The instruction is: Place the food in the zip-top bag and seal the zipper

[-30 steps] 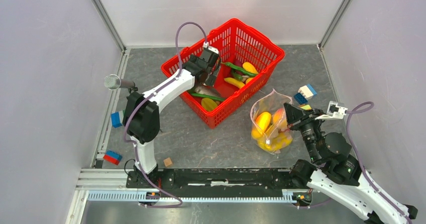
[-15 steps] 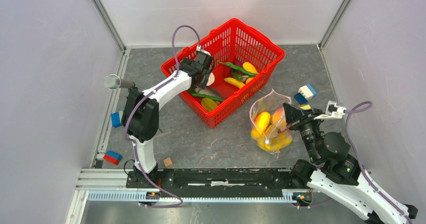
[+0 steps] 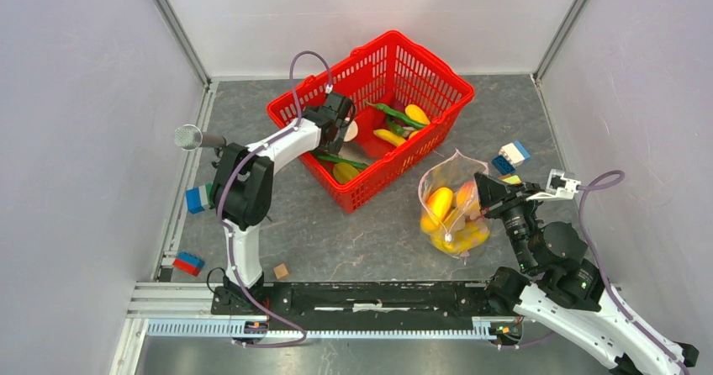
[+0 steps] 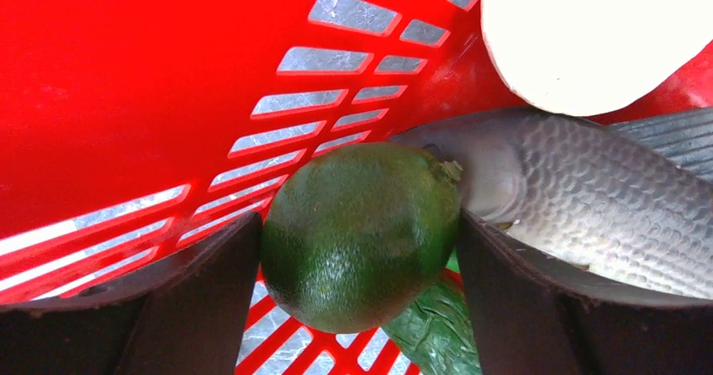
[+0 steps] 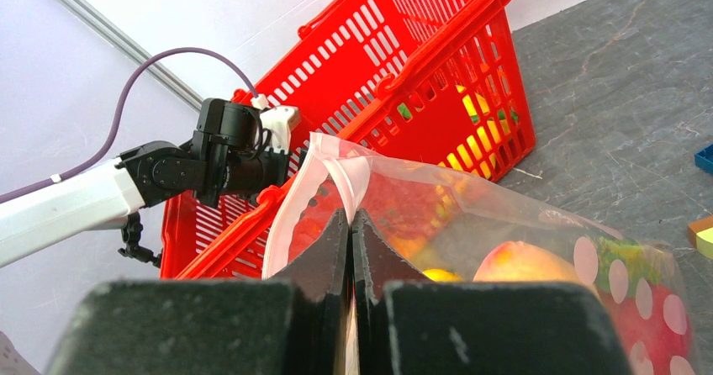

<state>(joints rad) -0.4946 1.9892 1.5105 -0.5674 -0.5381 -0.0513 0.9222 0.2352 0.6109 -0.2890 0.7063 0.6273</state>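
Observation:
A dark green lime (image 4: 361, 236) lies on the floor of the red basket (image 3: 458, 89), against its near-left wall. My left gripper (image 4: 357, 224) is open, one finger on each side of the lime with hardly any gap. Beside the lime lie a grey fish (image 4: 605, 190), a white round piece (image 4: 580, 30) and a green leafy piece (image 4: 429, 333). More yellow and green food (image 3: 389, 137) sits deeper in the basket. My left gripper (image 3: 340, 127) reaches in over the rim. The zip-top bag (image 3: 450, 211) holds yellow and peach-coloured food (image 5: 521, 261). My right gripper (image 5: 351, 215) is shut on its zipper (image 5: 290, 215), holding the mouth up.
Coloured bricks lie right of the bag (image 3: 511, 155), by the left wall (image 3: 196, 198) and at the near left (image 3: 187, 263). A small wooden cube (image 3: 281, 271) sits near the left arm's base. A grey round-headed rod (image 3: 192, 137) stands by the left wall.
My left gripper has moved left and down into the basket's near-left corner, coming down around the lime, and its fingers have begun to narrow. The right arm and bag have not moved.

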